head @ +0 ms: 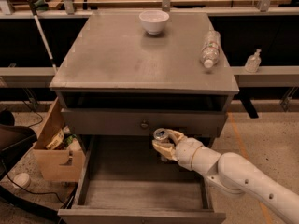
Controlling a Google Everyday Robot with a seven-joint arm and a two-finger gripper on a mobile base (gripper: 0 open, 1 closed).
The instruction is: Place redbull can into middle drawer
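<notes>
- Nearest to the camera is the middle drawer [135,190], pulled wide open, with its plank floor bare along the front.
- My arm [243,178] comes in from the lower right and slopes up and to the left over the drawer's right side. The white forearm narrows to the wrist just above the drawer's back right part.
- My gripper [167,143] sits at the end of that wrist over the rear of the drawer. It points left, just under the closed drawer front [107,122] above.
- Its fingers [161,149] are clamped on the redbull can [161,134], one low on the near side and one curling round the far side.
- The can stands upright in my grasp, its shiny top just below and to the right of the small round knob [145,124]. I cannot tell whether its base touches the drawer floor.
- To the left of the cabinet, an open cardboard box [53,160] sits on the ground.
- Further back, on the cabinet top [131,59], a clear water bottle [210,49] lies on its side near the right edge.
- A white bowl [154,21] stands near the back edge.
- Beyond the cabinet, to the right, a small pump bottle [252,61] stands on a ledge.
</notes>
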